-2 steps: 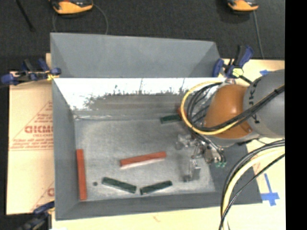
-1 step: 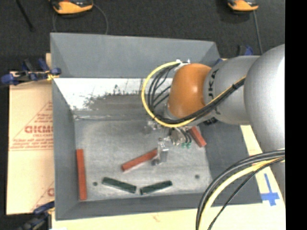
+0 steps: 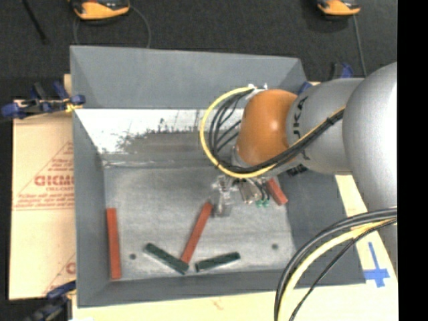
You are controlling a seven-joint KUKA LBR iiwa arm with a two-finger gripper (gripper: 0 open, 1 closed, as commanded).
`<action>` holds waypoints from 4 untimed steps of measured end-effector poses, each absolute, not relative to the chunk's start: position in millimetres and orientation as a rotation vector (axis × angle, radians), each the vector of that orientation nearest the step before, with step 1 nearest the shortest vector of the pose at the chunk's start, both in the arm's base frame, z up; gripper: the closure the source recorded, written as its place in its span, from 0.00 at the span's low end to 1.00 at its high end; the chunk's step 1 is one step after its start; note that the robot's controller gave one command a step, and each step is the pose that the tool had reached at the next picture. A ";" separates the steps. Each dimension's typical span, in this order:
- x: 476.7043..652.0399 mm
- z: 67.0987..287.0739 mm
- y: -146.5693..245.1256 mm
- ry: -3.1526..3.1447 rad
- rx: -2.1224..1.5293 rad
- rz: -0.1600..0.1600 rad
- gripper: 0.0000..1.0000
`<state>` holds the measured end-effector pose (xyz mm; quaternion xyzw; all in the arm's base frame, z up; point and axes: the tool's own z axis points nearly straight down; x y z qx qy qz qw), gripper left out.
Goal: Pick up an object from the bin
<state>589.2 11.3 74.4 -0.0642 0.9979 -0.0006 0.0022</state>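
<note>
- Your grey bin (image 3: 87, 179) holds a few loose bars, well spread over its floor.
- The arm (image 3: 374, 132) and its orange cover (image 3: 264, 129) hide the floor's right part from you.
- The slanted red bar (image 3: 196, 234), long, thin and flat, lies mid-floor, its lower end meeting a dark green bar (image 3: 166, 258).
- The gripper (image 3: 224, 198) hangs at that bar's upper end; you cannot tell whether it is open or closed.
- A short red piece (image 3: 277, 193) is half covered by the wrist.

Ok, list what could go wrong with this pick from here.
The gripper sits by the top end of the slanted red stick; a grasp there may let it swing or slip. Its lower end seems to meet a dark green stick, which might get dragged along.
</note>
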 end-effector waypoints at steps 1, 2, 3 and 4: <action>589.2 74.4 11.2 3.131 -0.205 -0.002 0.00; 533.3 71.8 50.1 3.089 -0.570 0.001 0.00; 533.9 71.9 49.3 3.087 -0.573 -0.002 1.00; 548.6 205.1 40.9 3.073 -0.589 -0.004 1.00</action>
